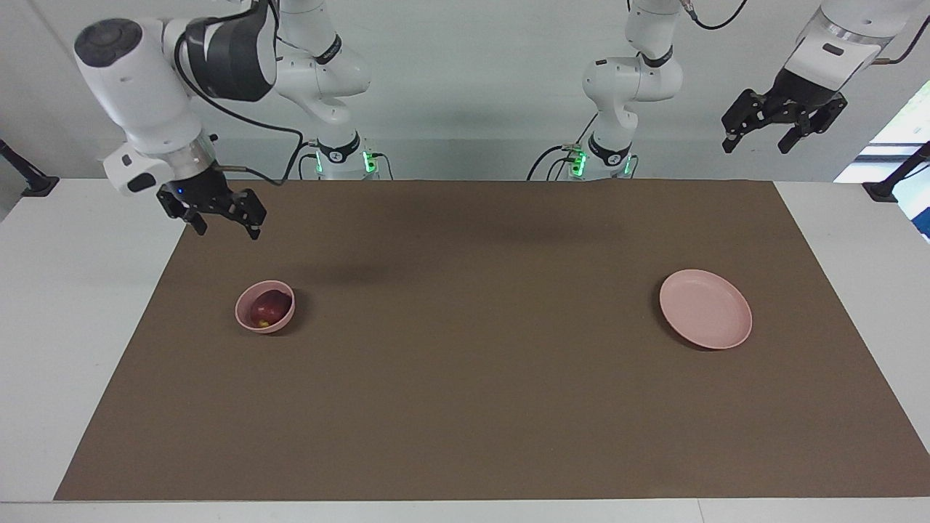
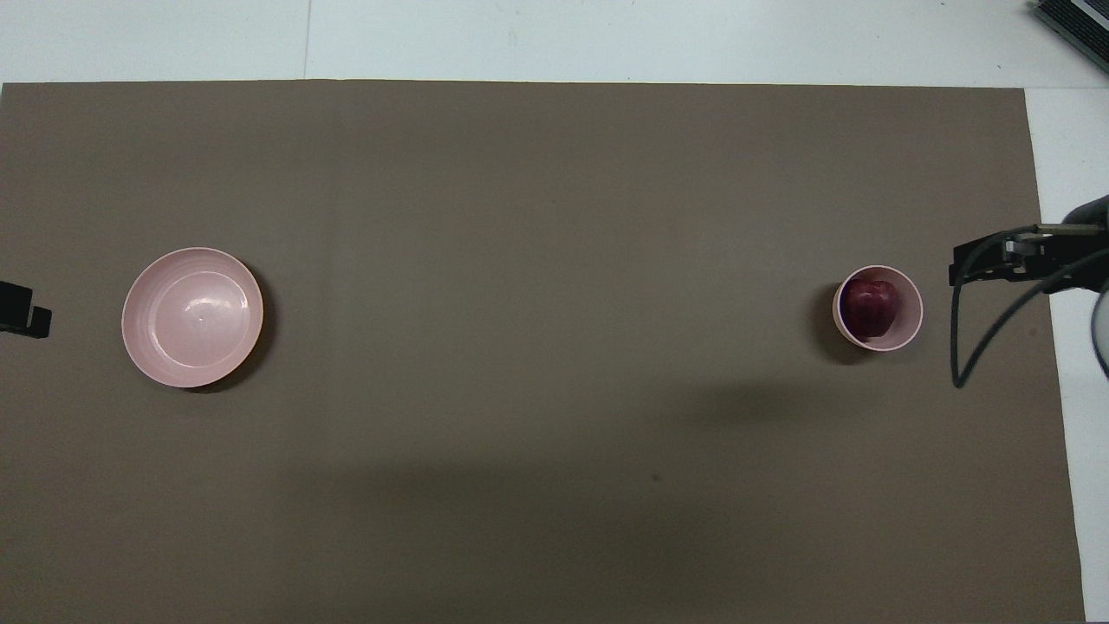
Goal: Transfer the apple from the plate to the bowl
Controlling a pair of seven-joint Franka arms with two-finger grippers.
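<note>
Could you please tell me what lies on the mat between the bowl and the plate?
Nothing: between the bowl and the plate only bare brown mat shows, clearest in the overhead view.

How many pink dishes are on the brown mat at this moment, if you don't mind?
2. The bowl sits toward the right arm's end, holding the apple; the plate lies bare toward the left arm's end. Nothing appears hidden.

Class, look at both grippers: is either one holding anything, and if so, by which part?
Nothing is held. The right gripper hangs open above the mat near the bowl, where the apple lies. The left gripper waits open, raised and empty.
</note>
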